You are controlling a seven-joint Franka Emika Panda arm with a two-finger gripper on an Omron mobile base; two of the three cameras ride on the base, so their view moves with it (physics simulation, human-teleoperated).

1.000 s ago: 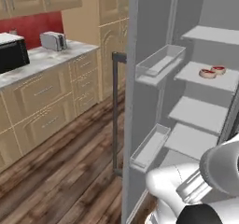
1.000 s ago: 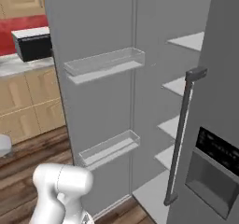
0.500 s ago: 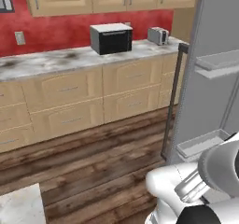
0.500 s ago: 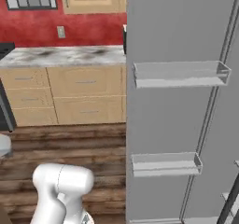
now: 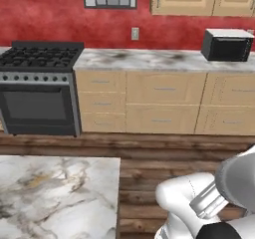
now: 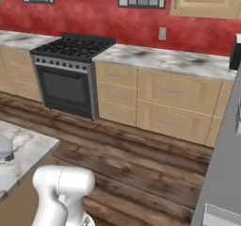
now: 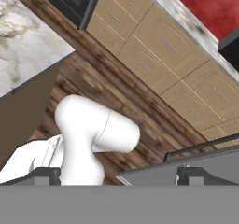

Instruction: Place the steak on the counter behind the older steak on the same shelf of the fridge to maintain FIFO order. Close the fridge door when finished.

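Kitchen wall with stove and marble surface now ahead; the base has turned away from the fridge.
No steak seen yet on the surface, so pickup is still ahead; the jaws are apart.

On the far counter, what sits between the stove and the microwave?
In the left base view, nothing: the marble counter is bare between the stove and the microwave; a wall outlet hangs above it.
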